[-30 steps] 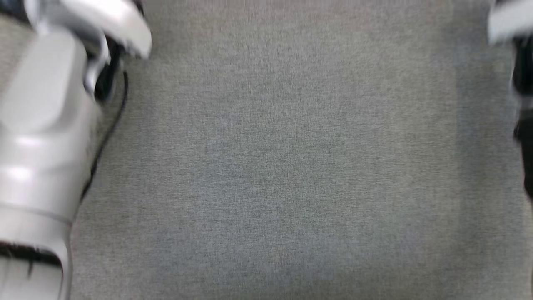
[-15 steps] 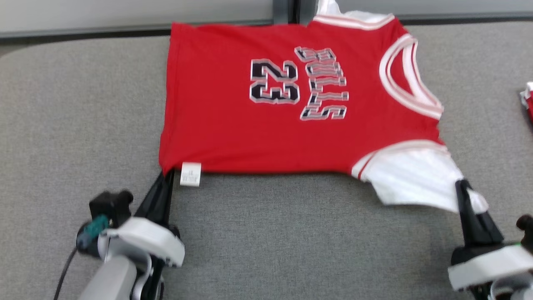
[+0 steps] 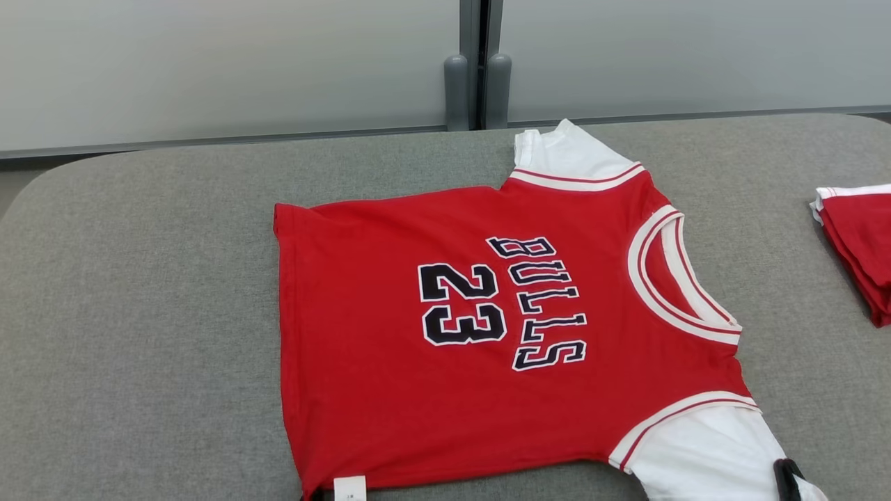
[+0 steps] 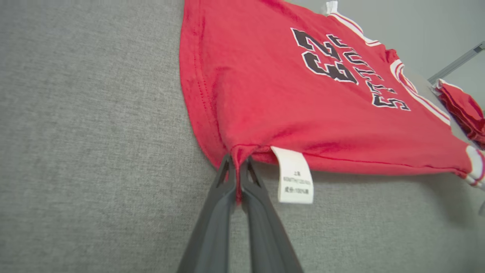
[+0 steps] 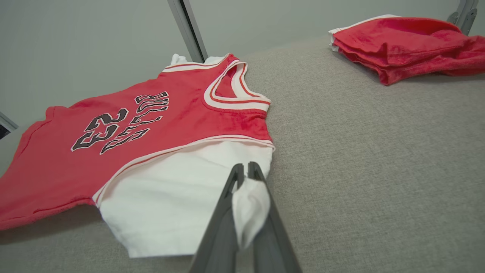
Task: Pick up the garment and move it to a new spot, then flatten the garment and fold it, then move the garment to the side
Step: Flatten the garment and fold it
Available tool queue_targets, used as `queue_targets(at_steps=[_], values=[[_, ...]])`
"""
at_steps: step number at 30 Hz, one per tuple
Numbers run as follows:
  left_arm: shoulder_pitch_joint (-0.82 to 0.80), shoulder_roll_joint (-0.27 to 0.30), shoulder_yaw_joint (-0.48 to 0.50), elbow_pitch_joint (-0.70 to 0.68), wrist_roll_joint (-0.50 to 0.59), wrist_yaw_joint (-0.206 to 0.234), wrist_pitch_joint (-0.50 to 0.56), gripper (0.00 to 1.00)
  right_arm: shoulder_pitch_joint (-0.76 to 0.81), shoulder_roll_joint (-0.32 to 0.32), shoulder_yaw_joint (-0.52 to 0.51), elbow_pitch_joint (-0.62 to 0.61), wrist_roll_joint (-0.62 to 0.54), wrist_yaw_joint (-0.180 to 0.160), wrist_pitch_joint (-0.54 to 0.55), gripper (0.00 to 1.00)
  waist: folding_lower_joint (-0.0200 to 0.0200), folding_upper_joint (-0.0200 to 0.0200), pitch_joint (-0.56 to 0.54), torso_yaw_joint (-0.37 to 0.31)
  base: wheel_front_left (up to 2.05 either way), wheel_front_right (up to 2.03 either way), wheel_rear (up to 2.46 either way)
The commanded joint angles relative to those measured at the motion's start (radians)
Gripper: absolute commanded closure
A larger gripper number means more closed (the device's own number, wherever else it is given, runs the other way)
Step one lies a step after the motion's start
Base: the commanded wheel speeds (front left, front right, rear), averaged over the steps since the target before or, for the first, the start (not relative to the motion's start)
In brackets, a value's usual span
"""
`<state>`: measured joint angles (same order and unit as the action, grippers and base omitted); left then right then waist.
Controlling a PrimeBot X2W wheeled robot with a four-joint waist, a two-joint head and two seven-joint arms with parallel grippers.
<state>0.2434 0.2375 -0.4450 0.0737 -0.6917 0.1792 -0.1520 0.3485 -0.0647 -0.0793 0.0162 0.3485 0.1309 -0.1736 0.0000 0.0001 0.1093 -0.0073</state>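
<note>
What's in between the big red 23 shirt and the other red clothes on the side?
Just bare grey fabric surface beside the shirt; the head and right wrist views show it.

1. Red short-sleeved garment (image 3: 487, 313); white sleeves, white-trimmed collar, black "BULLS 23" print.
2. Lies spread front-up mid grey padded surface (image 3: 139, 292), collar toward right edge, hem toward left edge.
3. Near hem corner bunched.

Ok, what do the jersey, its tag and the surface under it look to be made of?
The jersey looks like soft matte knit, probably cotton: fine texture, stitched hem, limp gathers at the gripped corner. The tag is a thin white printed label; woven or paper-like, can't tell. The surface is grey heathered woven upholstery, matte; its rounded edge suggests padding.
</note>
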Motion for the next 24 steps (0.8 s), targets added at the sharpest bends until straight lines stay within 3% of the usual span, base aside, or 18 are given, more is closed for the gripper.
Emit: queue_targets(at_steps=[1, 6, 13, 20, 21, 22, 24], values=[[0.007, 0.011, 0.004, -0.021, -0.005, 0.011, 0.012, 1.0, -0.01, -0.002, -0.007, -0.01, 0.002, 0.0, 0.002, 1.0, 0.0, -0.0001, 0.011, 0.002, 0.0, 0.0, 0.0], [-0.055, 0.057, 0.005, -0.132, -0.014, 0.037, 0.14, 1.0, -0.132, -0.038, 0.009, -0.043, -0.014, 0.0, 0.059, 1.0, 0.0, -0.0001, 0.056, 0.001, 0.0, 0.0, 0.0], [-0.214, 0.113, 0.024, -0.251, -0.028, 0.069, 0.326, 1.0, -0.384, -0.137, 0.067, -0.034, -0.001, 0.0, 0.178, 1.0, 0.0, -0.0001, 0.128, 0.018, 0.0, 0.0, 0.0], [-0.42, 0.128, -0.018, -0.188, -0.03, 0.047, 0.506, 1.0, -0.617, -0.195, 0.135, 0.1, -0.016, 0.0, 0.283, 1.0, 0.0, -0.0001, 0.219, 0.051, 0.0, 0.0, 0.0], [-0.461, 0.12, -0.021, -0.154, -0.037, 0.043, 0.527, 0.56, -0.674, -0.207, 0.169, 0.142, -0.015, 0.0, 0.295, 0.53, 0.0, -0.0001, 0.235, 0.05, 0.0, 0.0, 0.0], [-0.475, 0.128, -0.022, -0.134, -0.03, 0.041, 0.536, 0.0, -0.701, -0.208, 0.176, 0.166, -0.014, 0.0, 0.288, 0.0, 0.0, -0.0001, 0.241, 0.047, 0.0, 0.0, 0.0], [-0.488, 0.126, -0.019, -0.107, -0.037, 0.036, 0.54, 0.0, -0.736, -0.225, 0.209, 0.202, -0.029, 0.0, 0.279, 0.0, 0.0, -0.0001, 0.249, 0.042, 0.0, 0.0, 0.0]])
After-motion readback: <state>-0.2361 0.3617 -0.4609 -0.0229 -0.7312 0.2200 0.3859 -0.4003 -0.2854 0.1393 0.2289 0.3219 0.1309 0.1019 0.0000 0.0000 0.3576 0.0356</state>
